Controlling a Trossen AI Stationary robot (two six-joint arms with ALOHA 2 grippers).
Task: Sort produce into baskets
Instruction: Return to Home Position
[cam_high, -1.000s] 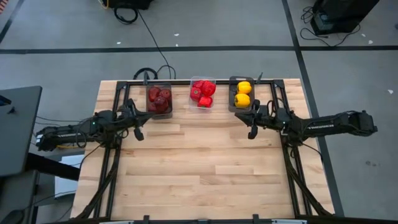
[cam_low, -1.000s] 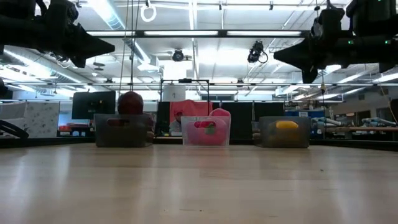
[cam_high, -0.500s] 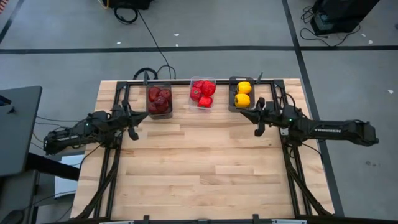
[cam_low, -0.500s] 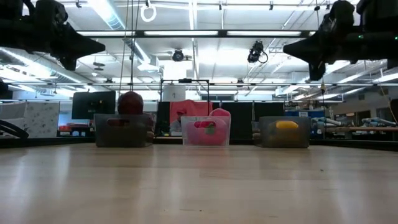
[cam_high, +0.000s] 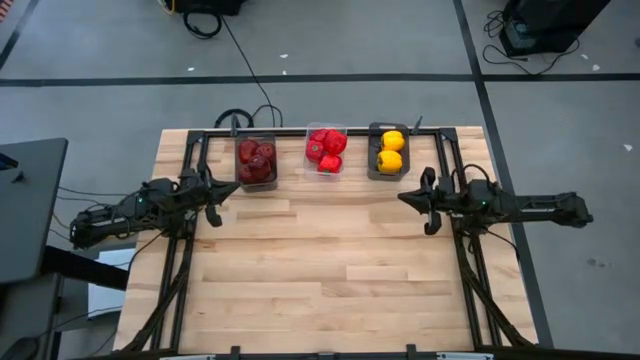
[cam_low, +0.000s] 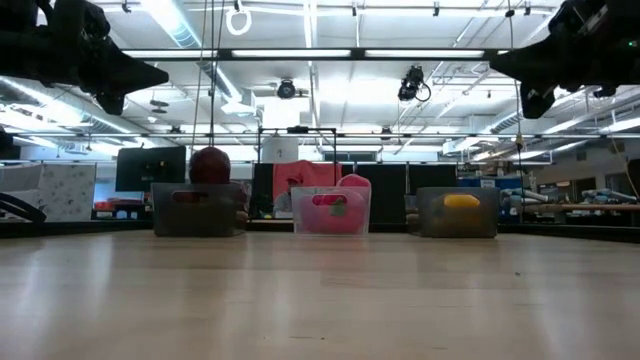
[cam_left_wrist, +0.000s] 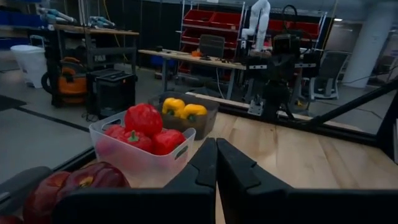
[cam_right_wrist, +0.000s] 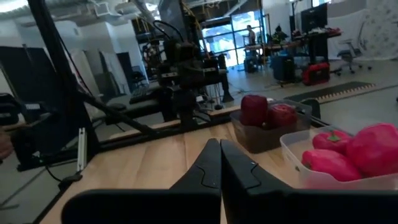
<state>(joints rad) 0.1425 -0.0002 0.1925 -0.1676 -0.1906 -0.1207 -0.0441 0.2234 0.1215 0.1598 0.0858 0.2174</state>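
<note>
The tabletop (cam_high: 320, 270) carries three bins in a row along its far edge, and every piece of produce in view lies inside one of them. The left arm (cam_high: 120, 212) reaches in from the left edge and the right arm (cam_high: 530, 208) from the right. Both are raised above the wood on the near side of the row, well apart from each other.

The left grey bin (cam_low: 197, 216) holds the maroon apples (cam_high: 257, 160), heaped above its rim. The clear bin (cam_low: 330, 224) in the middle holds the red peppers (cam_high: 326, 150). The right grey bin (cam_low: 457, 222) holds the yellow peppers (cam_high: 390, 152).

The left gripper (cam_high: 213, 200) hangs near the apple bin's near left corner, its fingers pressed together on nothing. The right gripper (cam_high: 429, 207) hangs near the yellow-pepper bin's near right corner, likewise closed and empty.

The sorting looks finished, so the step in hand appears to be parking the arms. That calls for each arm to fold back toward its own side, keeping high enough to pass clear of the bins.
</note>
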